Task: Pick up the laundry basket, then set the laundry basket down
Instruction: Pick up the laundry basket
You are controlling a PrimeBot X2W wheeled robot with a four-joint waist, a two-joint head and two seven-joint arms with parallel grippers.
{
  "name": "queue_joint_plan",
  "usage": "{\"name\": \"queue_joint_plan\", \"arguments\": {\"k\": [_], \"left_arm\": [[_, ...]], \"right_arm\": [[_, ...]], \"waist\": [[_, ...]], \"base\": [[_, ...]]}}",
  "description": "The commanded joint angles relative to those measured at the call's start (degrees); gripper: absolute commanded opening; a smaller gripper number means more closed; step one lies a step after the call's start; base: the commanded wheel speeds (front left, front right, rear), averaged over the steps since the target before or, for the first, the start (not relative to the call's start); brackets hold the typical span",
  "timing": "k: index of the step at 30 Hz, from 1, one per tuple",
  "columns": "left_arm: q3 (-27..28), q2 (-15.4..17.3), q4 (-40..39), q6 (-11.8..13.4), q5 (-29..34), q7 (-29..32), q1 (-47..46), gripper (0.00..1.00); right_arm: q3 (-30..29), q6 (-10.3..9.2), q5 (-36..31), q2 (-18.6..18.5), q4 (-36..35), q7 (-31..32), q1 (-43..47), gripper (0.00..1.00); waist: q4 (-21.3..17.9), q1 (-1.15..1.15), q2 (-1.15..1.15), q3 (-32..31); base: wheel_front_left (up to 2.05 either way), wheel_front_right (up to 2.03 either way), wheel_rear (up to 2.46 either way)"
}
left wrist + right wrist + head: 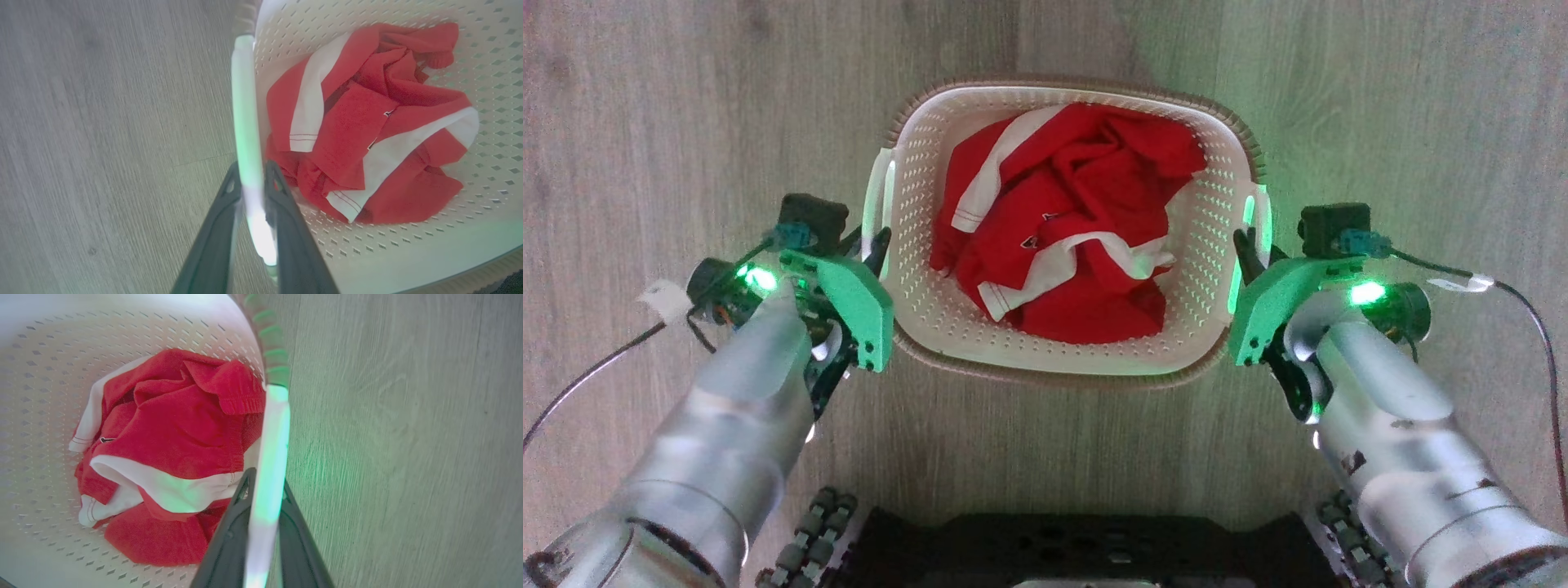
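Note:
The laundry basket [915,212] is cream perforated plastic with a brown woven-look rim, standing on the wood floor in the middle of the head view, with a red and white garment [1070,220] crumpled inside. My left gripper [879,243] is shut on the basket's white left loop handle [245,122], its two dark fingers [286,212] pinching the handle from both sides. My right gripper [1245,245] is shut on the white right loop handle [271,457] the same way. I cannot tell whether the basket's base touches the floor.
Grey-brown wood plank floor [645,122] lies all around the basket. My dark wheeled base [1078,547] sits at the bottom of the head view. Thin cables [1535,327] trail from both wrists.

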Motion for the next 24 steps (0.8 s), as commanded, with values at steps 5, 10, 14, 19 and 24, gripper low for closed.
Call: {"name": "queue_joint_plan", "arguments": {"k": [5, 10, 14, 19, 24], "left_arm": [[-1.48, 1.76, -0.28, 0.04, -1.2, -0.28, 0.74, 0.0], [-4.09, 1.46, -0.53, 0.04, -2.37, -0.28, 1.04, 0.0], [-6.37, 1.26, -0.89, 0.04, -3.71, -0.18, 1.23, 0.0], [-9.43, 1.76, -1.68, 0.04, -5.57, 0.22, 1.65, 0.0], [-12.36, 2.5, -3.07, 0.04, -7.38, 1.85, 2.08, 0.0]], "right_arm": [[1.65, 0.41, -2.76, 0.86, -0.54, 1.68, -1.07, 0.0], [1.51, 0.41, -4.31, 0.86, -0.36, 4.96, -3.32, 0.0], [0.57, 0.41, -5.56, 0.86, 0.2, 7.01, -4.59, 0.0], [1.14, 0.41, -5.21, 0.86, 0.27, 10.58, -4.48, 0.0], [2.42, 0.41, -3.44, 0.86, -0.29, 14.31, -3.99, 0.0]], "waist": [[0.73, 0.0, 0.0, -0.57], [1.37, 0.0, 0.0, -1.53], [2.04, 0.0, 0.0, -2.5], [2.55, 0.0, 0.0, -4.29], [2.67, 0.0, 0.0, -6.11]], "base": [[0.0, 0.0, 0.0], [0.0, 0.0, 0.0], [0.0, 0.0, 0.0], [0.0, 0.0, 0.0], [0.0, 0.0, 0.0]]}}
